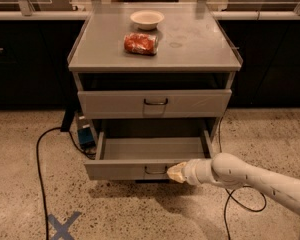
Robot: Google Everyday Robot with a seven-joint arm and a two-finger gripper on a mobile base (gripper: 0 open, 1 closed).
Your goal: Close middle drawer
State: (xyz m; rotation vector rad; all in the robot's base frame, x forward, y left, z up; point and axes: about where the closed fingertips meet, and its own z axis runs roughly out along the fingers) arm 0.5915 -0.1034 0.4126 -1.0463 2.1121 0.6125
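The middle drawer [125, 170] is pulled out of the grey cabinet [155, 59]. Its long flat tray is bare, and its low face panel carries a small dark wire handle [155, 171]. My gripper [176, 172] comes in from the right on a white arm [250, 176]. Its cream tips are shut and rest against the face panel just right of the handle. Above it sits the drawer with the taller face panel [155, 104], pushed nearly in.
A white bowl [147, 19] and a red-orange can [140, 43] lie on the cabinet top. A black cable [40, 174] runs over the speckled floor at the left, near a blue tape cross [62, 226]. Another cable [240, 199] loops under my arm. Dark cabinets stand behind.
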